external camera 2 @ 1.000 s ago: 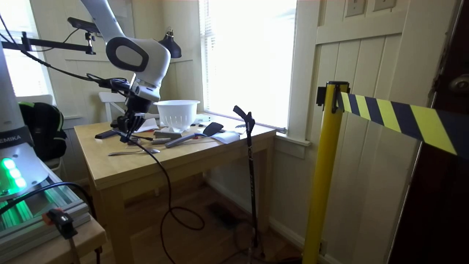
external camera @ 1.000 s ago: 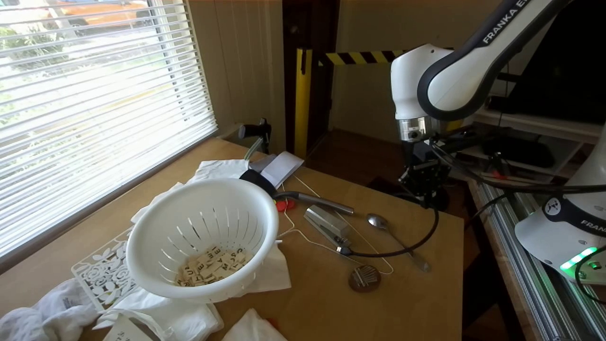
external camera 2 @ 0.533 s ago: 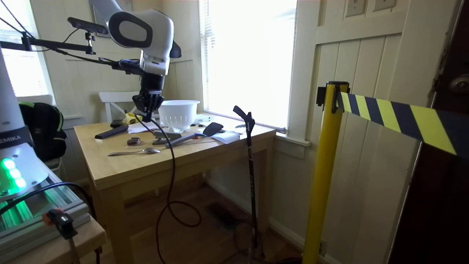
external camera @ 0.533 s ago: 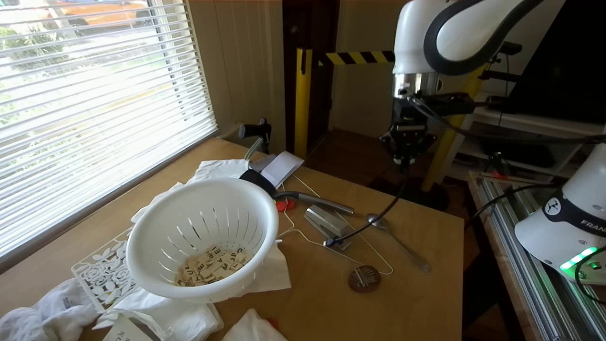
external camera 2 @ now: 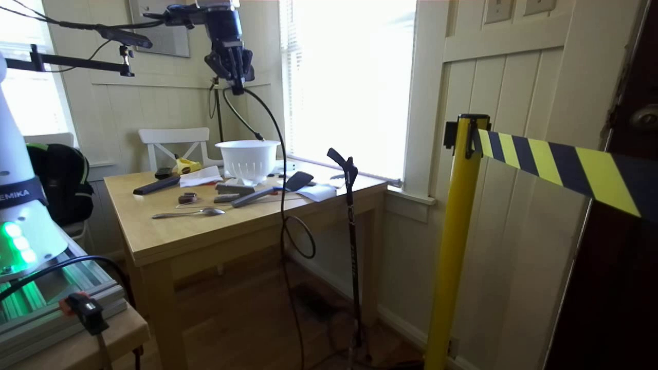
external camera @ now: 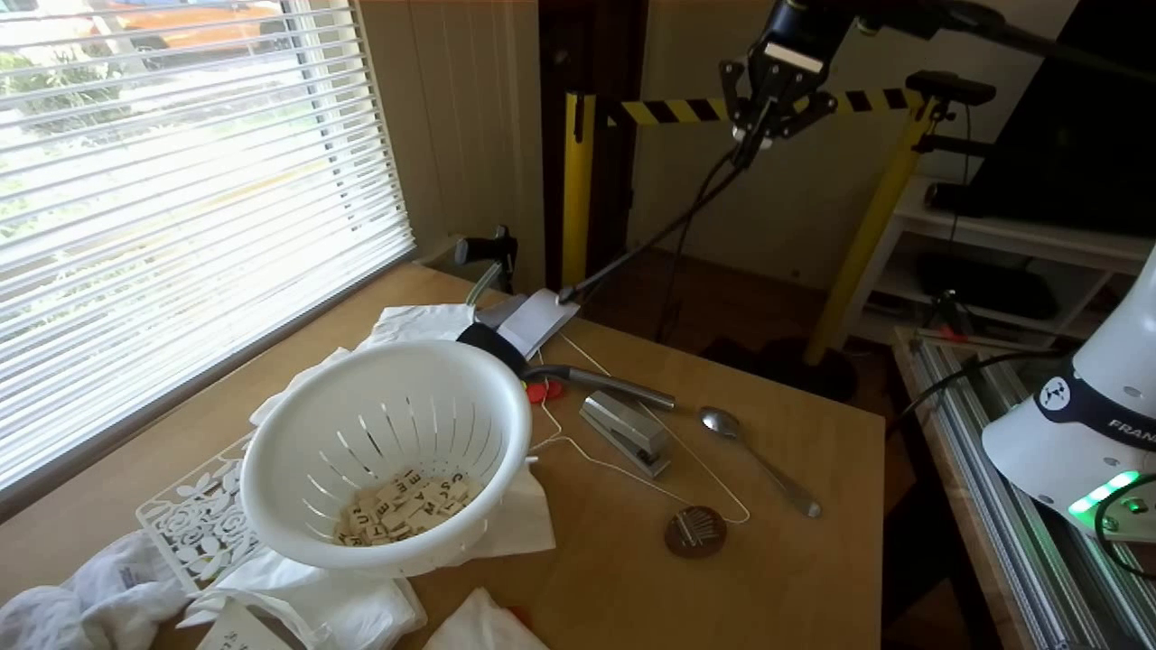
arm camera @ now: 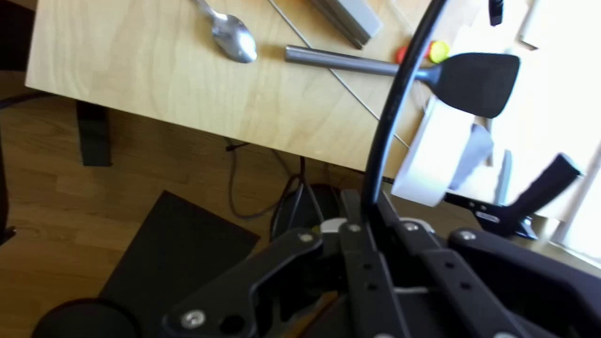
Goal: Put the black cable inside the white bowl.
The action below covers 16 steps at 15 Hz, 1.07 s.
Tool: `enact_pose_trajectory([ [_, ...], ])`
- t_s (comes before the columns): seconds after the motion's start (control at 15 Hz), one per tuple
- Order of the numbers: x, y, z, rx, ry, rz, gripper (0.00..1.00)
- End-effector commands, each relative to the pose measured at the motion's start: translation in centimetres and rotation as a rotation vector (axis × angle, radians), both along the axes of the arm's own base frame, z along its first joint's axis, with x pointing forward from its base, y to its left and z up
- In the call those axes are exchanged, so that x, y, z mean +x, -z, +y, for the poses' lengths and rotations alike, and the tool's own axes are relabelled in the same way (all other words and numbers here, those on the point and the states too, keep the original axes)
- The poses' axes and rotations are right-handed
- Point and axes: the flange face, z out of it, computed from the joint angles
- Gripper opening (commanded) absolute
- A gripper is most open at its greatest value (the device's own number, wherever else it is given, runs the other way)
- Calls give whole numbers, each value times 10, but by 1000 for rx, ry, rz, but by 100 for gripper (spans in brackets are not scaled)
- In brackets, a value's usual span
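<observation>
Dangling black cable point(arm camera: 392, 105), letter tiles point(external camera: 406, 510) inside white bowl point(external camera: 312, 420), spatula point(arm camera: 475, 82), stapler point(external camera: 628, 431) nearby

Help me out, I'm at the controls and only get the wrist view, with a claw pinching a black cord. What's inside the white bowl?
Observer: In an exterior view, small letter tiles lie at the bottom of the white bowl.

Visitor: And is the end of my black cable in there?

Observer: No. In an exterior view the cable's tip is outside the bowl.

Visitor: Is it being held low or high?

Observer: High. In an exterior view the gripper has its fingertips above the level of the bowl's top.
</observation>
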Motion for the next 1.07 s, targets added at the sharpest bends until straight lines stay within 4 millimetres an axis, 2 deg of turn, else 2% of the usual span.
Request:
enact_pose_trajectory([
  [0.0,3,-77,-3,-76,72,-131,2],
  [0.47,22,-225,-6,-308,182,-340,2],
  [0.67,25,-274,0,-361,213,-379,2],
  [0.73,26,-279,2,-348,208,-382,2],
  [0.8,15,-260,2,-338,181,-386,8],
  [0.87,16,-270,3,-338,184,-390,8],
  [1.0,19,-274,3,-337,185,-389,8],
])
